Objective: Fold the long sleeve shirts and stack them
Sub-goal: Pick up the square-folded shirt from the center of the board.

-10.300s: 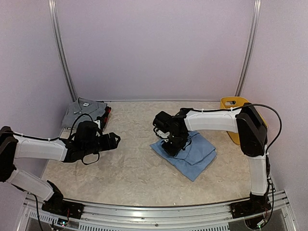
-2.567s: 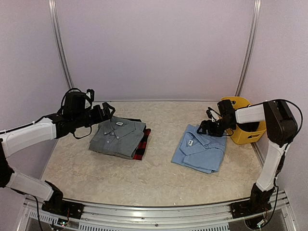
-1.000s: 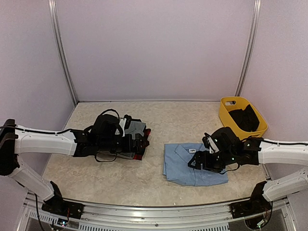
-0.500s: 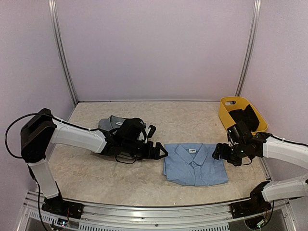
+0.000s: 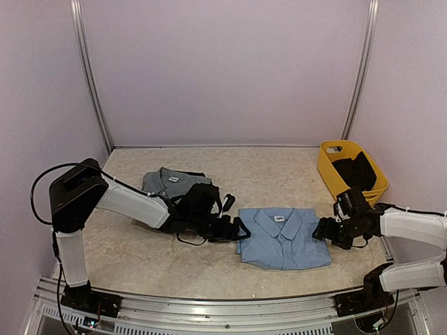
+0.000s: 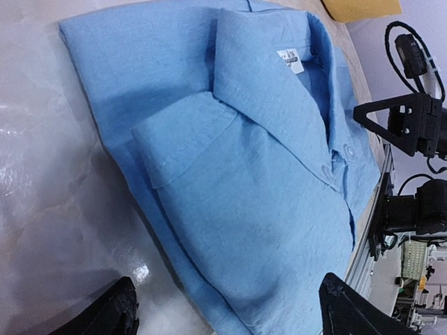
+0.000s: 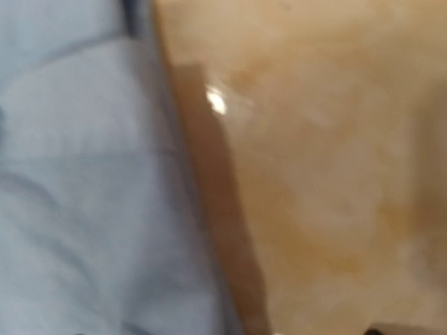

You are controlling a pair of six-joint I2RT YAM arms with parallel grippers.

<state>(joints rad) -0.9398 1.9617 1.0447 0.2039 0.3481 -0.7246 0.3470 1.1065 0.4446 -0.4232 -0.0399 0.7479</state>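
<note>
Now the blue shirt (image 5: 283, 239) lies folded flat on the surface (image 5: 265, 174), collar up and neck label showing, with a claw at each side of it. A second ago the left claw (image 5: 236, 229) was back over the grey shirt (image 5: 166, 183) and the right claw (image 5: 323, 232) sat on top of the blue shirt. Since then the left has swung across to the blue shirt's left edge and the right has slid off to its right edge.

From the left wrist we see our two fingertips (image 6: 119, 313) spread wide and bare, with the blue shirt's folded edge just ahead of them, so that claw is released and grips nothing. Beyond the blue shirt's far edge, the same view shows the right claw's dark fingers standing apart, so we read it as released too. Its own camera is too blurred to confirm, showing only blue cloth beside bare surface.

The grey shirt lies behind and to the left of the blue shirt, well apart from it and partly under the left arm. We cannot make out the plaid shirt now. The basket (image 5: 334, 162) stands behind and to the right of the blue shirt.

We judge the folding of the blue shirt done. With both claws flanking it, the likely next step is to pinch its two edges and carry it onto the grey shirt.
</note>
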